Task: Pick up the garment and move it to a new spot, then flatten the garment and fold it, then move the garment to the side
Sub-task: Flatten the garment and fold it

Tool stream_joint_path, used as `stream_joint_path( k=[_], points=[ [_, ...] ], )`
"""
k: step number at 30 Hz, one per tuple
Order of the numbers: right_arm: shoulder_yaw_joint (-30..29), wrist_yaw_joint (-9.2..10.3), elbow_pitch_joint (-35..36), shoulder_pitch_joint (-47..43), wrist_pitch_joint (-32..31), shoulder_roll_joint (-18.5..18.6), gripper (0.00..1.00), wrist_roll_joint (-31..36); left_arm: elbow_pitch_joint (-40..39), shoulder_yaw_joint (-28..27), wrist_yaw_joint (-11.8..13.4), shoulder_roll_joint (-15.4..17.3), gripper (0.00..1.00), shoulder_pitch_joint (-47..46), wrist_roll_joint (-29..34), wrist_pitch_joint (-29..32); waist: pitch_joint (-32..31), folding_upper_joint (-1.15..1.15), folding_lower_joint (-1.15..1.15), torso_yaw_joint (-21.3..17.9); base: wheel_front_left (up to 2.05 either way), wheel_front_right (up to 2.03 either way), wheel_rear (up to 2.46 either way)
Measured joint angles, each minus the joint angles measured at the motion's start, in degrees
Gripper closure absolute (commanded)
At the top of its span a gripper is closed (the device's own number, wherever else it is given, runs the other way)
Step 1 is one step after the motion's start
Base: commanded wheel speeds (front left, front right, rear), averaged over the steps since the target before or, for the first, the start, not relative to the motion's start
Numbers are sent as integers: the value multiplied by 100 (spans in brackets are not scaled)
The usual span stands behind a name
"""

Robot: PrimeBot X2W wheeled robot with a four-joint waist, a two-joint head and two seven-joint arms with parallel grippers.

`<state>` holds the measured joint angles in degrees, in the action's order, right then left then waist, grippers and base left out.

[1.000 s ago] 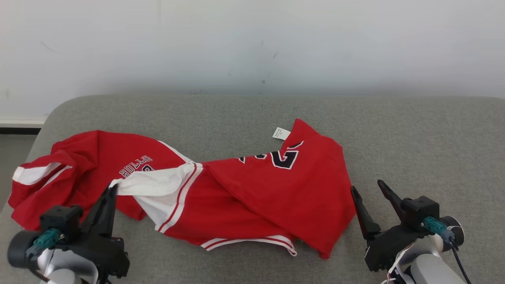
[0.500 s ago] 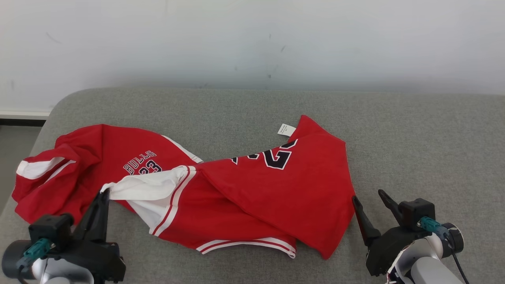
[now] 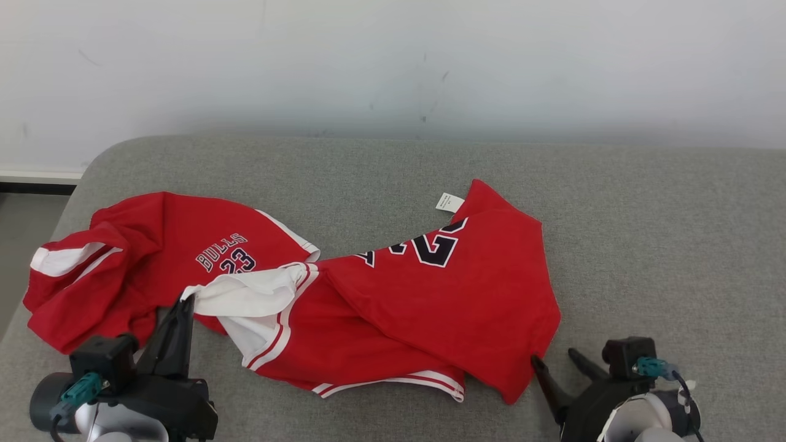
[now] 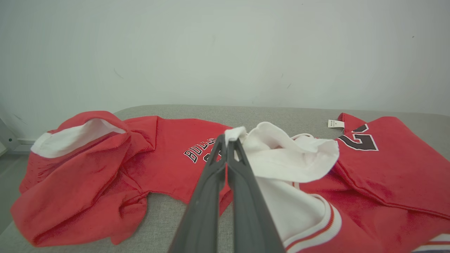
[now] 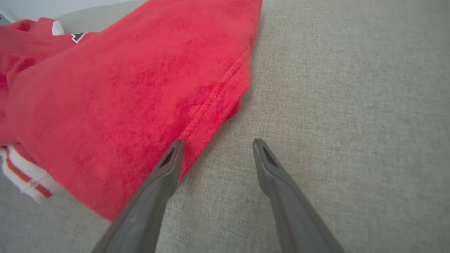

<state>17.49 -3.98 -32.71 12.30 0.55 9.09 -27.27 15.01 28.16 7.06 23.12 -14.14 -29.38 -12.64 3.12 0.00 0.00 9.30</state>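
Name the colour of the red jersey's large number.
Black number, white outline; best in head view.

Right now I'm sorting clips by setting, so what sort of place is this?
Probably a plain indoor room, perhaps a home or test space: a grey padded couch stands against a bare white wall, and a red basketball jersey lies crumpled on it.

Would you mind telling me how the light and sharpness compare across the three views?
Head view: soft, even light, no glare, jersey crisp with a faint shadow on the cushion. Left wrist view: greenish cast, left gripper looms large and soft. Right wrist view: near fabric slightly blurred, right gripper stretched by the wide lens.
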Motion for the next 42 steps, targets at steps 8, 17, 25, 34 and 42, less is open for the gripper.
stream_joint_path(
  k=[8, 17, 25, 34, 42],
  points=[
    [120, -114, -93, -71, -487, -158, 0, -299, -32, 59, 3, -149, 100, 9, 66, 0, -23, 0, 0, 42, 0, 0, 0],
    [154, -208, -82, -30, -771, -181, 100, -495, -41, 37, 3, -143, 100, 99, 67, 0, -40, 0, 0, 104, 0, 0, 0],
    [274, -290, 210, -99, -924, -154, 0, -649, -60, -121, 3, -125, 100, 218, 68, 0, -27, 0, 0, 70, 0, 0, 0],
    [374, -309, 697, -322, -1072, 9, 0, -810, -79, -204, 4, -144, 100, 248, 88, 0, 3, 0, 0, -82, 0, 0, 0],
    [522, -309, 1189, -536, -1204, 120, 0, -1004, -87, -196, 4, -178, 100, 246, 123, 2, 11, 0, 0, -109, 0, 0, 0]
  ],
)
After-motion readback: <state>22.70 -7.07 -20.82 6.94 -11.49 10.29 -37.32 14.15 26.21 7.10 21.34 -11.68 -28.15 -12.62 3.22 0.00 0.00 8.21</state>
